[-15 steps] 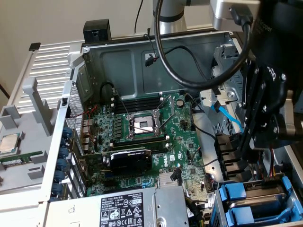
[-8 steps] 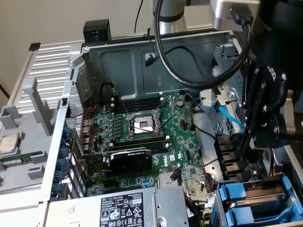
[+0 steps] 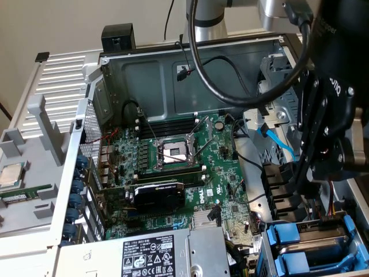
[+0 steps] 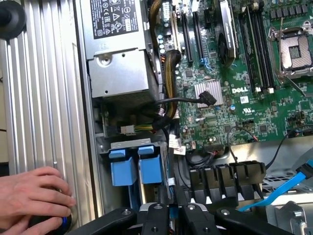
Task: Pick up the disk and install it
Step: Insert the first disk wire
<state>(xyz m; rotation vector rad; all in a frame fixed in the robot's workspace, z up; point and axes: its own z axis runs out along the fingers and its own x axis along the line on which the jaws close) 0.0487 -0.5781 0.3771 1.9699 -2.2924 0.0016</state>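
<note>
Nearly closed, the tool was seen hanging over the open computer case at the exterior view's right. Its black linkage was drawn in until a narrow slit was left. A sliver of blue was caught in that slit in the wrist view, and whether anything was pinched there could not be told.

The disk was found seated edge-on in the drive cage and was marked out by its bright blue carrier. Its label face was hidden. It lay near the tool, lower down and apart from it. A second blue carrier was set just beside it on the side away from the tool, and a row of black slots on the other side.

"DELL" was read in white on the green motherboard. The grey power-supply box was seen to carry a black label with white certification marks, its print too small to be read.

A grey tray holding a square silver chip and a green memory stick was taken in by the exterior view, at its left. A person's hand was taken in by the wrist view, laid on a dark round device with a blue glow.
</note>
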